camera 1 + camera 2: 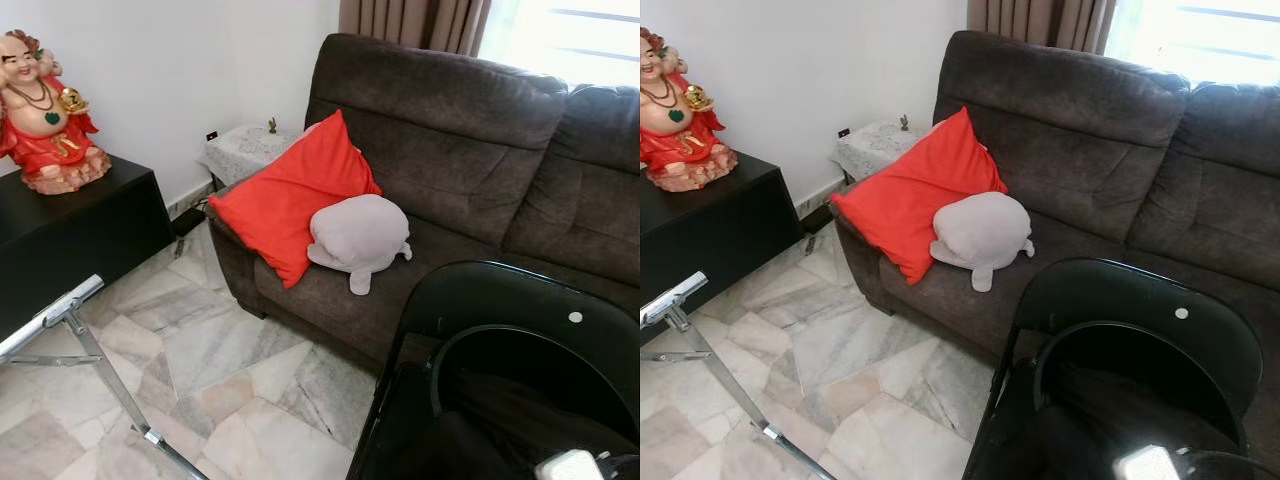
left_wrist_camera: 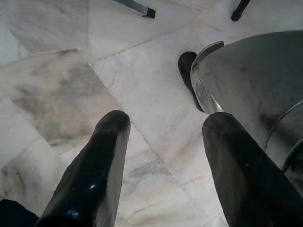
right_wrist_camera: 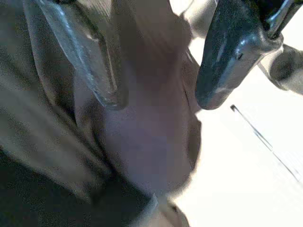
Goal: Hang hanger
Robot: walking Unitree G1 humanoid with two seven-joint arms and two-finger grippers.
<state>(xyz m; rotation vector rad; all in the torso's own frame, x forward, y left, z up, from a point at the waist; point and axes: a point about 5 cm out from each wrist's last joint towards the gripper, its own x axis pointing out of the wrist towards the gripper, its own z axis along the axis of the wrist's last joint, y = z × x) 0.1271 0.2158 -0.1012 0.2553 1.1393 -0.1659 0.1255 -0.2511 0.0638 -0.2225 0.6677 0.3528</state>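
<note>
No hanger can be made out. In the left wrist view my left gripper [image 2: 165,123] is open, its two black fingers [image 2: 102,156] spread over the marble floor [image 2: 61,90] beside a black chair's rounded edge [image 2: 255,75]. The right wrist view is blurred: my right gripper [image 3: 161,99] stands open, with brownish-grey cloth [image 3: 142,142] close behind its fingers [image 3: 227,56]. Whether they touch the cloth I cannot tell. In the left eye view a silver part of my right arm [image 1: 570,465] shows at the bottom right, over dark cloth [image 1: 520,420] lying in the black chair [image 1: 500,290].
A chrome rack bar and leg [image 1: 60,312] cross the floor at the lower left. A black cabinet [image 1: 90,215] carries a red statue [image 1: 45,110]. The brown sofa [image 1: 470,160] holds a red cushion [image 1: 290,195] and a grey plush [image 1: 360,235]. Marble floor [image 1: 220,360] lies between.
</note>
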